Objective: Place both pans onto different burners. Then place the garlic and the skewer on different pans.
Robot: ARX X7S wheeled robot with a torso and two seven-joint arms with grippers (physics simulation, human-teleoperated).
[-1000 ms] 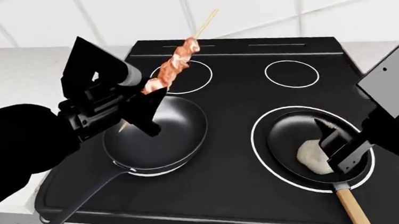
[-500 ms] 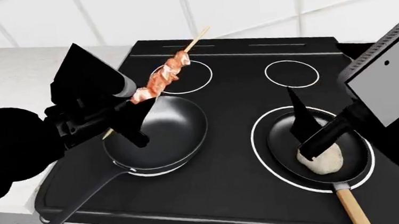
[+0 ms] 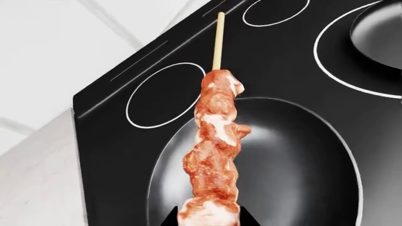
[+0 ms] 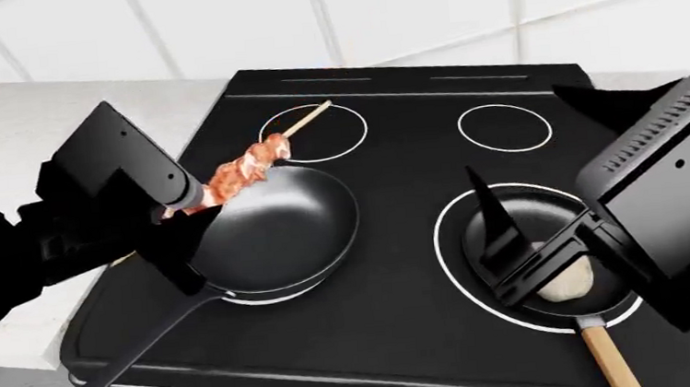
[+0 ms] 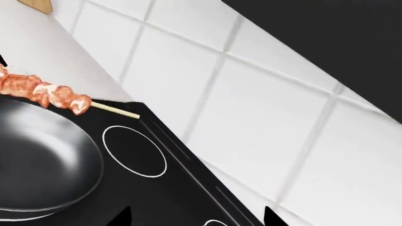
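While no brand, label or writing shows anywhere, left gripper (image 4: 175, 227) clamped on skewer (image 4: 240, 172), held tilted above deeper pan (image 4: 277, 231) on near left burner (image 4: 250, 298). Right gripper (image 4: 516, 249) spread apart over garlic (image 4: 568, 279) in wooden-handled pan (image 4: 532, 225). Seen only from right wrist: white tiled wall (image 5: 251, 94).

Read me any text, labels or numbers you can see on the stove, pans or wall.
None: no words, labels, brands or numbers show in any view.
Stove: only white circle outlines and thin white lines, no writing.
Pans: plain black, unmarked.
Wall tiles: blank white.
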